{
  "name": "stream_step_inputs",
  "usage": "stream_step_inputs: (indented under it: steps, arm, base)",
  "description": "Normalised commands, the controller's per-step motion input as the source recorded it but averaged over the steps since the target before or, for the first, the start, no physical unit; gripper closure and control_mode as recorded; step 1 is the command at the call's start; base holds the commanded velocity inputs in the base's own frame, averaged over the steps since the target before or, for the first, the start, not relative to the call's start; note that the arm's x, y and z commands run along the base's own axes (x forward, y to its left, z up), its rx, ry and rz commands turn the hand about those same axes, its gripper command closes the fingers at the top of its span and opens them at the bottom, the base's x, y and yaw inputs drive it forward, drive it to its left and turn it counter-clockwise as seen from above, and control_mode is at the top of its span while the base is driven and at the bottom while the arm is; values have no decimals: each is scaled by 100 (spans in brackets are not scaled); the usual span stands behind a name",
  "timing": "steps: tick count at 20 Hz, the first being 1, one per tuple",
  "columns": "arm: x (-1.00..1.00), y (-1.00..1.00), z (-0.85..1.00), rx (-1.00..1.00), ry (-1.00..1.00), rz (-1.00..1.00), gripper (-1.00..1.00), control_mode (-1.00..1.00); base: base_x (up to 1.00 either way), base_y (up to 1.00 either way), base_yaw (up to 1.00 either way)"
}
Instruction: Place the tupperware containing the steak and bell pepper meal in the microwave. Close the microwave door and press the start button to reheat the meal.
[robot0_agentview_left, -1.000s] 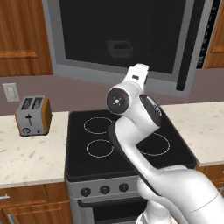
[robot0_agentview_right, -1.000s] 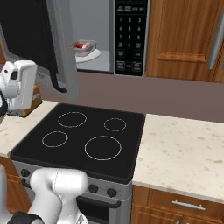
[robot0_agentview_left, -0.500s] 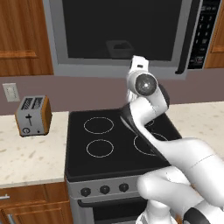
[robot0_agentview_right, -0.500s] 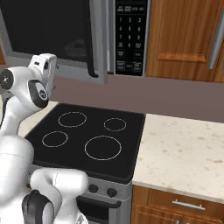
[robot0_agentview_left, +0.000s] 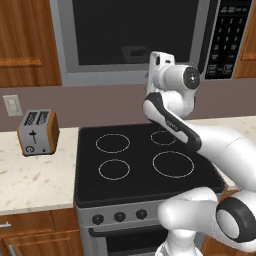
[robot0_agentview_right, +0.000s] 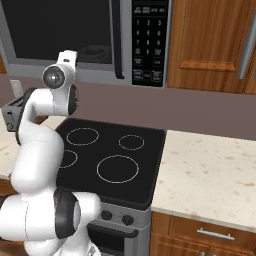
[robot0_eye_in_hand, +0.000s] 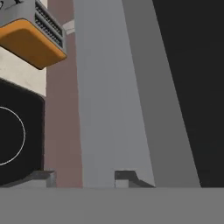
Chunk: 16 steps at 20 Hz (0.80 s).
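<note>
- the jaws (robot0_eye_in_hand: 83, 177) sit right up against the lower grey frame of the microwave door (robot0_agentview_left: 131, 37), their two small dark tips just showing at the bottom of the hand view, one over the brown wall strip and one over the grey frame.
- how far apart the jaws stand and whether they press on anything cannot be told; nothing is seen held between them.
- the microwave door (robot0_agentview_right: 60, 27) looks swung shut across the front of the microwave (robot0_agentview_right: 85, 37), its wide dark glass window above the jaws in both base views.
- a faint pale shape shows through the dark glass just beside the hand in both base views; whether it is the tupperware cannot be told.
- the black keypad panel (robot0_agentview_left: 227, 37) lies to the right of the jaws, well apart from them, at the microwave's right side; the door's dark vertical handle (robot0_agentview_right: 118, 40) stands between the jaws and that panel.
- below the jaws lies the black-topped stove (robot0_agentview_left: 142, 160) with its four white burner rings.
- off to the left of the jaws, on the pale speckled surface (robot0_agentview_left: 30, 180), stands an orange-sided toaster (robot0_agentview_left: 37, 132); it also shows at the top left corner of the hand view (robot0_eye_in_hand: 33, 33).
</note>
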Motion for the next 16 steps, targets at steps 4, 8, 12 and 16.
stream_step_inputs:
  steps: [4, 8, 12, 16]
  arm:
    - [8, 0, 0, 0, 7, 23, -100, -100]
    - [-89, -7, 0, 0, -6, 16, -100, -100]
    - [-100, -45, 0, 1, -9, 7, -100, -100]
    - [-100, -93, 1, 7, -2, 0, -100, -100]
  base:
    - [0, 0, 0]
    - [0, 0, 0]
    - [0, 0, 0]
    - [0, 0, 0]
